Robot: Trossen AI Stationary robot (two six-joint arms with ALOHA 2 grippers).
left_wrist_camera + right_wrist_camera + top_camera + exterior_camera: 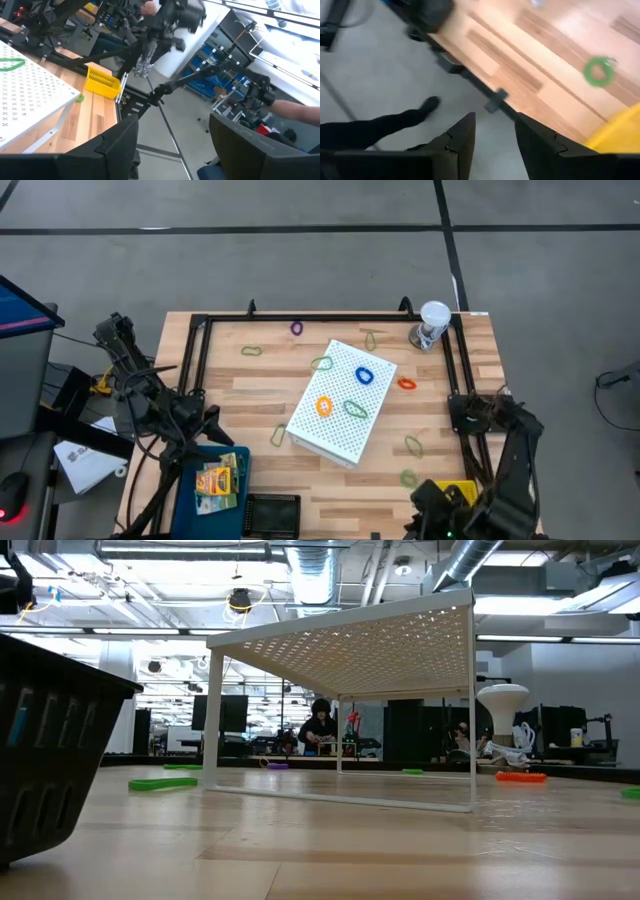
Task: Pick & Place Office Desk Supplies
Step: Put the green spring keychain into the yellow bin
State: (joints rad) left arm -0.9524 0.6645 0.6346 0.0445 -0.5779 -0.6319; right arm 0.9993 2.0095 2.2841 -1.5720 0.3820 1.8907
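Observation:
Rubber-band loops lie scattered on the wooden table: purple (296, 328), olive (251, 351), orange (406, 384) and green (408, 477). Blue (364, 376), orange (324, 406) and green (355, 409) loops lie on top of the white perforated box (342, 402). Yellow-orange crayon boxes (214, 480) lie in a blue tray (190, 498) at the near left. My left gripper (172, 135) stands open above that tray, pointing level across the table, with nothing between its fingers. My right gripper (495, 125) hangs open over the near right edge, beside a green loop (598, 71), and holds nothing.
A yellow basket (455, 492) stands at the near right corner and a black basket (272, 513) at the near edge. A white lamp-like object with a flared top (432, 323) stands at the far right. A black frame (330, 317) runs along the table's edges. A person's leg (380, 127) shows on the floor.

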